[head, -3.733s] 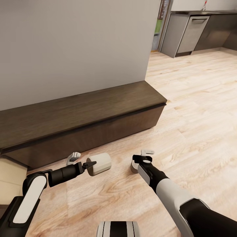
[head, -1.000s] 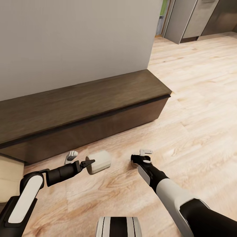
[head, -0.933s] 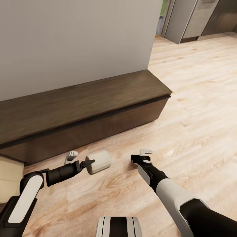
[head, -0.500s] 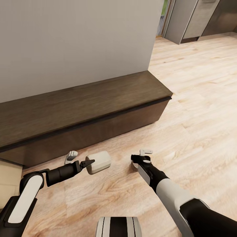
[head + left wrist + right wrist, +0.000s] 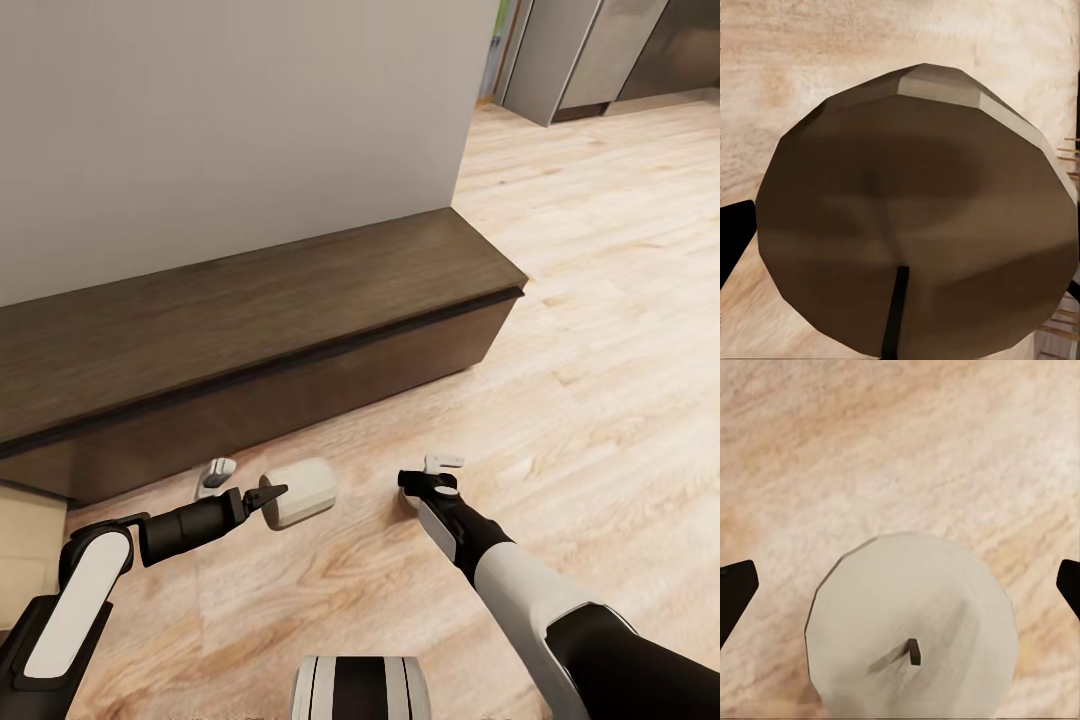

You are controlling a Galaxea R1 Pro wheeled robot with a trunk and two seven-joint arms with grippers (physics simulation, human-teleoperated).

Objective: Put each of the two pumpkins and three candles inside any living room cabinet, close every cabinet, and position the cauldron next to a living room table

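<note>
Candles are the business here, two of them, both held in my grippers just in front of the long dark cabinet [image 5: 250, 330]. One candle [image 5: 305, 490] is tipped on its side right at the tip of the left gripper [image 5: 243, 482]. Up close its wick end crowds the left wrist camera, all in shadow. That pincer has hold of it, and the candle travels with it.

Over on the other side, the right gripper [image 5: 428, 472] points straight down over the second candle [image 5: 907, 630]. That pincer is spread wide. One dark tip sits at each edge of the wrist view, bare floor shows between the tips and the wax, yet the gripper has hold of the candle.

Now the way to play this. The right candle sits fairly evenly between the tips, so I would keep that hold and carry it on. A squat cylinder like this will likely skate or topple if one finger lets go first.

At the far left, a pale wood corner [image 5: 25, 530] peeks out beside the cabinet. It looks like an open drawer, and that is the sensible drop spot. The sideways candle needs a firm hold during any swing over there, or it rolls.
</note>
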